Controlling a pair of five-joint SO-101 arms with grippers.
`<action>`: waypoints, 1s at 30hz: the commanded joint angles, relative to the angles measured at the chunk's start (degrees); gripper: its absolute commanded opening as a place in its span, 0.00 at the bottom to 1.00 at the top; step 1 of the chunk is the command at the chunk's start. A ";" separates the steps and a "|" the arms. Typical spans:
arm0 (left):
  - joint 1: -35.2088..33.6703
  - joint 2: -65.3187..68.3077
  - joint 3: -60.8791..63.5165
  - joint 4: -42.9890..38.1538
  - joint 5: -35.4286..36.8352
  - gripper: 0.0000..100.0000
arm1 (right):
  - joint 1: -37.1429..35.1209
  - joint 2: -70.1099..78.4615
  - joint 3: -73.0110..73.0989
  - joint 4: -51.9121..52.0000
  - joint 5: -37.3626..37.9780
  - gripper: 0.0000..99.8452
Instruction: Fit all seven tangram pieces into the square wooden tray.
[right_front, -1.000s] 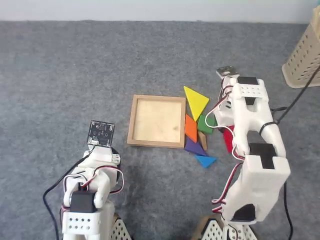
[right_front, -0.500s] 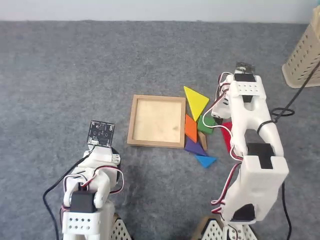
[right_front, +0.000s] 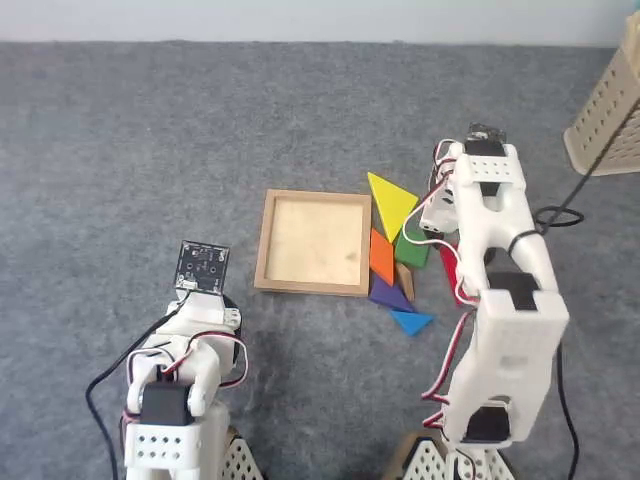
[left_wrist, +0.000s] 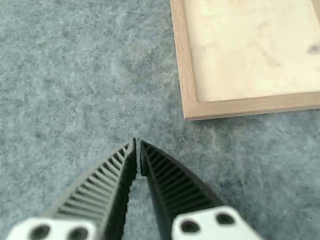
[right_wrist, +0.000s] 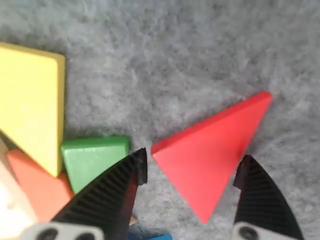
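Pose | right hand (right_wrist: 194, 163) spread astride red triangle (right_wrist: 212, 142); left hand (left_wrist: 137, 145) closed

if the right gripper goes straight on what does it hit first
Most likely the red triangle, which lies on the carpet between the open fingers of the right gripper. One finger is near the green piece and might clip it; depth is unclear.

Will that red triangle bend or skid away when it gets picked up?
Probably stiff: the red triangle shows thick, crisp edges, like painted wood. Its smooth faces may slip in the right end effector. Lying flat on grey carpet, it likely won't roll.
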 joint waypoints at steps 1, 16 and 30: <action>-0.26 -0.18 -0.31 0.26 0.53 0.01 | -0.48 2.51 -7.74 3.65 1.05 0.29; -0.26 -0.18 -0.31 0.26 0.53 0.01 | 0.04 7.43 -11.25 5.93 3.52 0.19; -0.26 -0.18 -0.31 0.26 0.53 0.01 | 1.63 1.98 -11.16 6.11 13.63 0.09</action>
